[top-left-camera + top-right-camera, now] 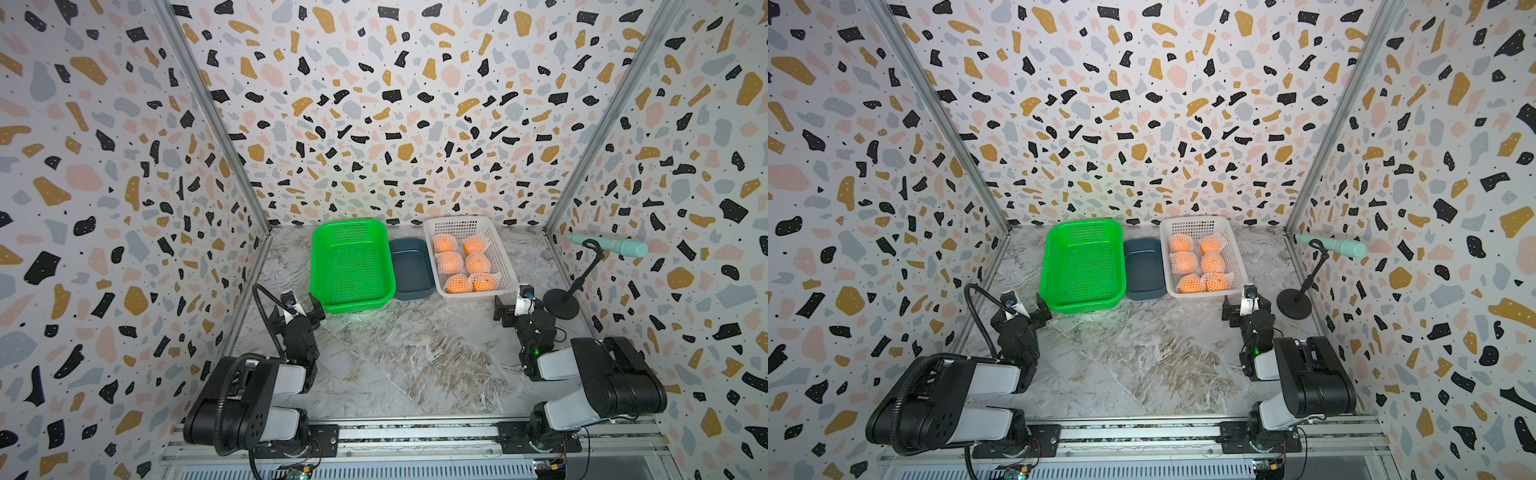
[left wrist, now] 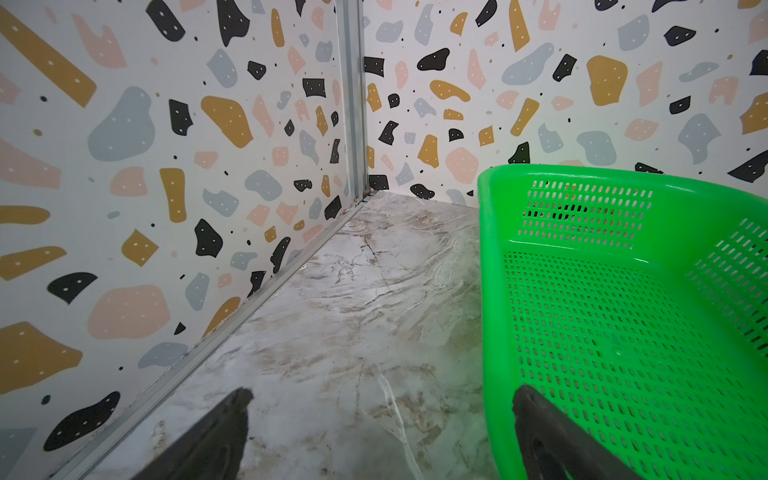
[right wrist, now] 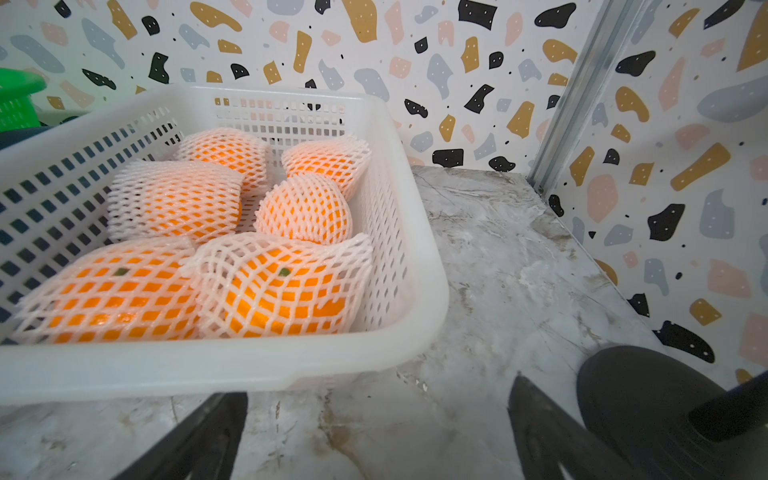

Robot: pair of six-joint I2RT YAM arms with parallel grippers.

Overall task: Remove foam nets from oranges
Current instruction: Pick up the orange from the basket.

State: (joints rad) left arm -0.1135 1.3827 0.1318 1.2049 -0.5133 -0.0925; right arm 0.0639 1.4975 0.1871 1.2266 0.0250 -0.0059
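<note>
Several oranges (image 1: pixel 477 262) (image 1: pixel 1212 262), each wrapped in a white foam net, lie packed in the white basket (image 1: pixel 457 227) at the back right. The right wrist view shows the netted oranges (image 3: pixel 303 210) close up, behind the basket's near rim (image 3: pixel 208 365). My right gripper (image 1: pixel 517 307) (image 3: pixel 376 388) hovers open over bare table just in front of that basket's near right corner, holding nothing. On the left, my left gripper (image 1: pixel 299 309) (image 2: pixel 382 392) is open and empty beside the near left corner of the green basket (image 1: pixel 353 305) (image 2: pixel 492 291).
A dark blue-grey tray (image 1: pixel 409 293) sits between the two baskets. A black round stand base (image 1: pixel 561 303) (image 3: pixel 631 399) carrying a teal cylinder (image 1: pixel 606 245) stands right of my right gripper, near the right wall. Patterned walls enclose three sides of the marble table (image 1: pixel 415 357).
</note>
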